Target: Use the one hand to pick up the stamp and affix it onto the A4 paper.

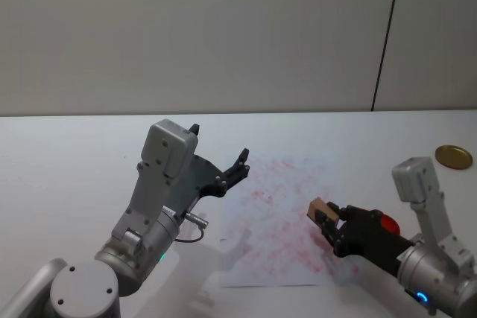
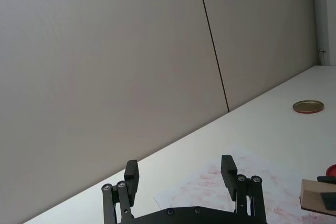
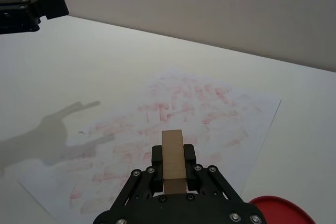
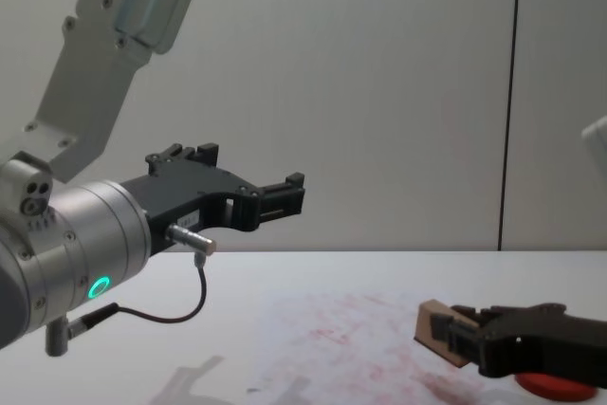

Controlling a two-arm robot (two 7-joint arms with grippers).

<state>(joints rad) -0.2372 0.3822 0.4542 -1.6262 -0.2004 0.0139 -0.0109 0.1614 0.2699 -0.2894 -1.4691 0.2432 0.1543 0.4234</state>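
Holding the stamp (image 1: 319, 210), is it? asks one.

Yes, says the other. The right gripper (image 1: 328, 221) has its jaws clamped on the little wood block, so the picking up is done. The block hangs over the right part of the A4 paper (image 1: 276, 206), tipped a bit. I think pressing it down is what is left.

Is it touching the paper?

In the chest view it looks lifted off the sheet. The head view does not make that plain.

And the other arm?

The left gripper (image 1: 218, 144) is up in the air above the table (image 1: 74, 154), by the paper's left side. Its jaws are wide apart and hold nothing.

Anything more?

The right wrist view shows the red ink pad (image 3: 283, 211) just beside the gripper. The head view shows a gold lid (image 1: 453, 156) well apart from it.
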